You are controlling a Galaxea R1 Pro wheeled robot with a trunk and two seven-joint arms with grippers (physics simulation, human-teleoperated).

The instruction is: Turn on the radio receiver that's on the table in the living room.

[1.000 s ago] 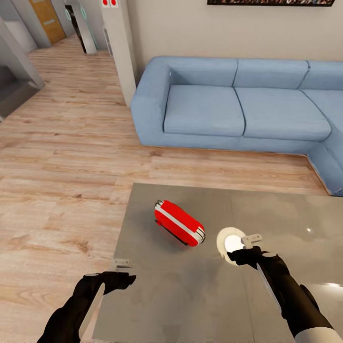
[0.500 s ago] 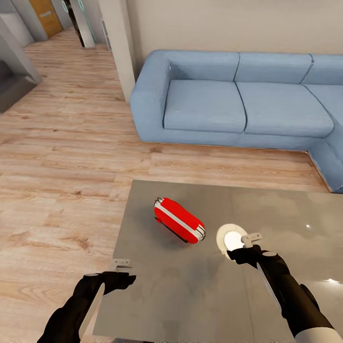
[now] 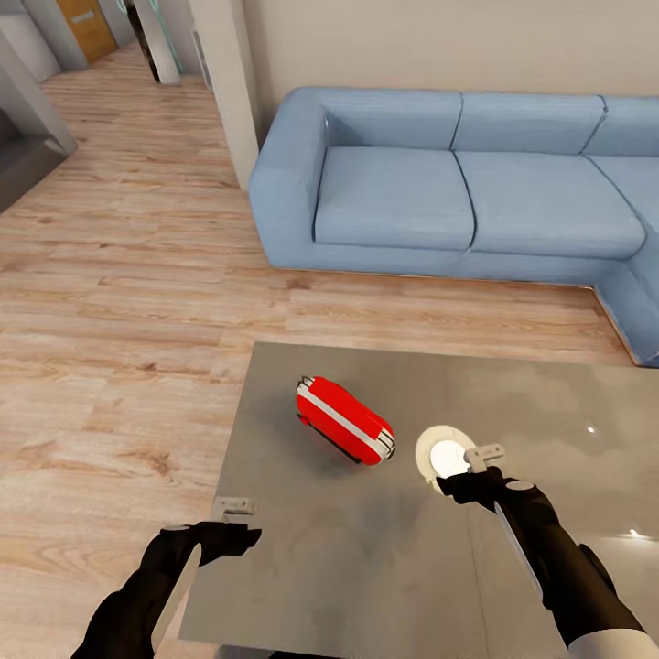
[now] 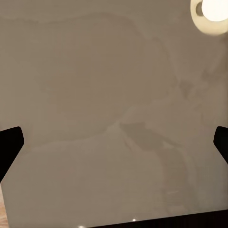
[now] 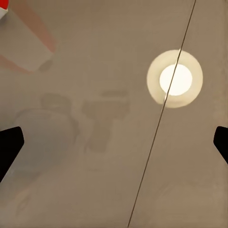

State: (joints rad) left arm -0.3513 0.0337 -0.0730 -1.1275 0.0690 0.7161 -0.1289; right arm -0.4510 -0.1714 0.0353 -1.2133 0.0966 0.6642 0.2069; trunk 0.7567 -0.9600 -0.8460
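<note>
i hold my right gripper [image 3: 483, 464], fingers spread wide and empty, just right of the radio [image 3: 344, 421] on the table [image 3: 366, 567], ready to reach its switch, my left gripper [image 3: 236, 517] also wide, parked nearer me.

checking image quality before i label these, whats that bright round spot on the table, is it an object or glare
Glare, not an object: in the head view a bright round spot sits on the glossy table beside the red radio, looking like a reflected lamp; in the right wrist view the same spot glows with a pale halo, crossed by a thin seam; in the left wrist view it shows at a corner.
</note>
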